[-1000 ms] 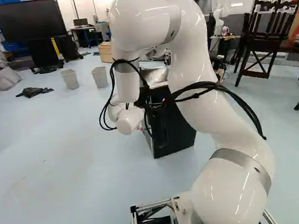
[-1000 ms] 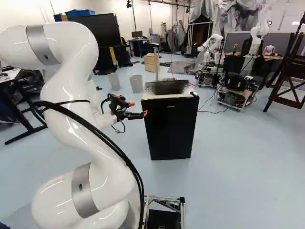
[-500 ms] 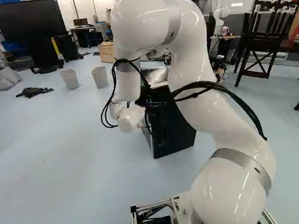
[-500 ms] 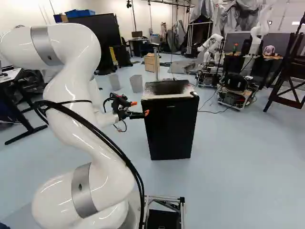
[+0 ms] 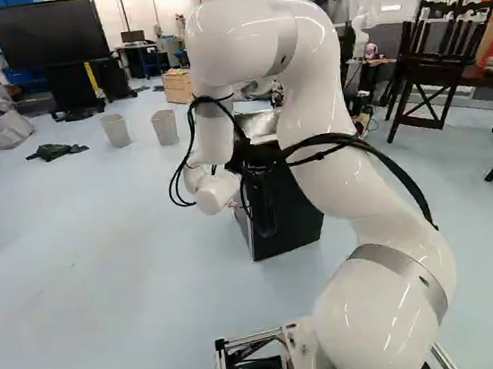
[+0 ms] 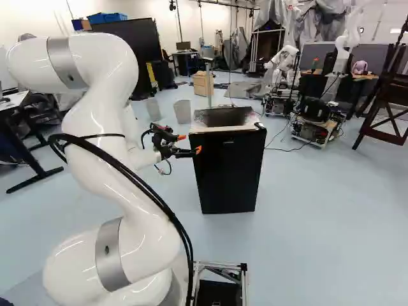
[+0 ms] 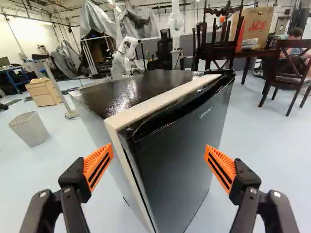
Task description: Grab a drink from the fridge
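1. Right base view: my jointed white arm rises at the left and carries my black two-fingered claw up beside the front of a black, boxy fridge. The fridge stands upright on the pale blue floor. From here I can't tell whether I touch it. Beyond it are two grey tapered bins and a light wooden box; farther back stands another robot, white.
2. Left base view: my arm, right of the middle, hides part of the fridge. A crumpled dark cloth lies on the floor near the bins.
3. Wrist view: my claw stands wide apart, its ribbed orange pads facing each other with nothing clamped. The fridge is ahead, between my fingers, its door closed beneath a pale strip.
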You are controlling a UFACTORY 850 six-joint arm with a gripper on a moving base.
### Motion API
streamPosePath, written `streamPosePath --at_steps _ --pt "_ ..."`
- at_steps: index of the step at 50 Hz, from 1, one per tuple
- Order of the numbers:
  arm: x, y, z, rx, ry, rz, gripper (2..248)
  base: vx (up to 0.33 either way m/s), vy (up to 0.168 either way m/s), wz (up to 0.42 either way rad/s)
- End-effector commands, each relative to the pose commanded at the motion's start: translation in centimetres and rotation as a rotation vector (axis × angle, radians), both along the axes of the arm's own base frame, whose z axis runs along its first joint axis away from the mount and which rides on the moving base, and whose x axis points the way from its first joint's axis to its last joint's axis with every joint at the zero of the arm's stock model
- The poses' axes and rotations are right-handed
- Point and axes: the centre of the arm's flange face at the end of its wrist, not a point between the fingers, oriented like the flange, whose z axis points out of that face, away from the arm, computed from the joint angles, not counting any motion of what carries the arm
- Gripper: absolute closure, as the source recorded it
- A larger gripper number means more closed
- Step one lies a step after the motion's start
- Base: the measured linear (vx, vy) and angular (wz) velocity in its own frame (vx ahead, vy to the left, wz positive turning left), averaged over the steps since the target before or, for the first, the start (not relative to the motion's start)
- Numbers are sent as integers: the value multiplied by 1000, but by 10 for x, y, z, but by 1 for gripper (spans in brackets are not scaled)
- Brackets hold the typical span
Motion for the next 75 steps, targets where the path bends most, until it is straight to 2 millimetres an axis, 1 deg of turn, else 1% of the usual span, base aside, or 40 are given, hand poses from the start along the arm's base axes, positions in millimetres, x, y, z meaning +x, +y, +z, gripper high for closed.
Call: streamPosePath --at_steps 33,75 --pt "13 -5 -1 6 -12 -22 3 0 0 0" --pt "15 -8 -1 7 -13 -28 3 0 0 0"
